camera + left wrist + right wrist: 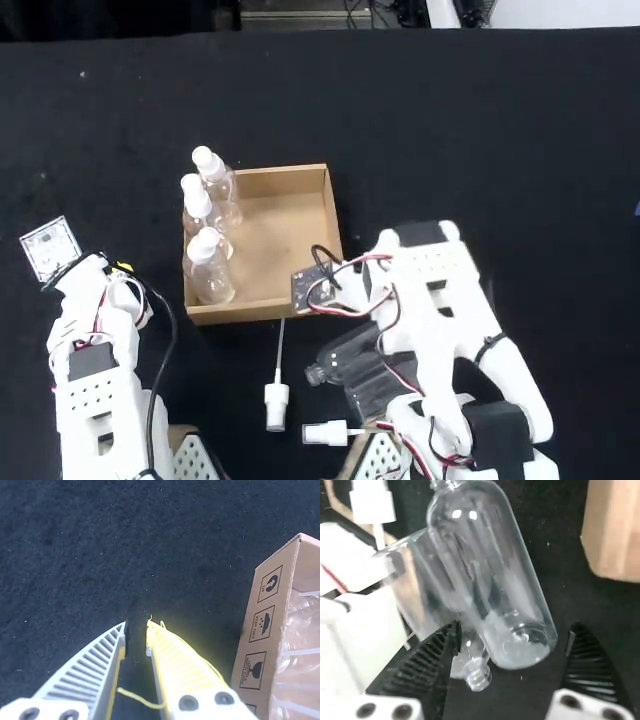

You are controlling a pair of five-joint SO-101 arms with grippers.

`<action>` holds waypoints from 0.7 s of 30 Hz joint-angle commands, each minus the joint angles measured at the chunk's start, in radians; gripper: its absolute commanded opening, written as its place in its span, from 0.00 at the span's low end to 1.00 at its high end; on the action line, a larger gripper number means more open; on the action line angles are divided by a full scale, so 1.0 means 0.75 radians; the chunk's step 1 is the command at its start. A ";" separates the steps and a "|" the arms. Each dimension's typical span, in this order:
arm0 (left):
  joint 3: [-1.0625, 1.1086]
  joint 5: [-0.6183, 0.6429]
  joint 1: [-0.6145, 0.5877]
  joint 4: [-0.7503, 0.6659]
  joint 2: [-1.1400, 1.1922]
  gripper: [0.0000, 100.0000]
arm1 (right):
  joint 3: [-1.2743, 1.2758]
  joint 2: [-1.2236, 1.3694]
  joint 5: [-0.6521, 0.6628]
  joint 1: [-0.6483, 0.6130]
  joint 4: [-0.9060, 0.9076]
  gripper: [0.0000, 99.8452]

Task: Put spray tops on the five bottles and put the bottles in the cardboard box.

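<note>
Three capped bottles [208, 262] stand upright in the cardboard box [285, 235], in a row along its 9 o'clock wall. That packing probably keeps the 3 o'clock half of the floor bare for the rest. Task judged a little past halfway: three done, two to go.

Two uncapped bottles lie on the black table [500, 130], about 5 o'clock from the box, under the right arm. In the right wrist view the nearer bare bottle [490, 575] is on its side, base toward the camera. The second bare bottle [415, 585] lies against it, threaded neck toward the camera.

Right gripper [514, 632]: black fingers spread wide, one on each side of the pair, touching neither as far as I can tell. The wide spread reads as a set-up to close on a bottle body. With two between the fingers, it risks catching both or rolling one away.

Two loose tops lie at 6 o'clock from the box. One spray top [277, 398] has its tube pointing at the box's near wall. The second spray top [325, 433] lies on its side just beside it, at 5 o'clock. Both are near the bare bottles, handy for fitting.

Left gripper [136, 626]: at 8 o'clock from the box, low over bare table, just outside the box wall. Fingers near together, a thin slit between, nothing held. Likely parked out of the right arm's way, or waiting to take a top.
</note>
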 commanded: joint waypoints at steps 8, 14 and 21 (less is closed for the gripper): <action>-0.052 0.002 0.003 -0.006 0.006 0.06 | 0.128 -0.007 -0.198 -0.168 -0.192 0.31; -0.050 0.002 0.003 -0.006 0.006 0.06 | 0.195 -0.007 -0.378 -0.223 -0.393 0.31; -0.050 0.002 0.003 -0.006 0.006 0.06 | 0.253 -0.007 -0.413 -0.213 -0.401 0.15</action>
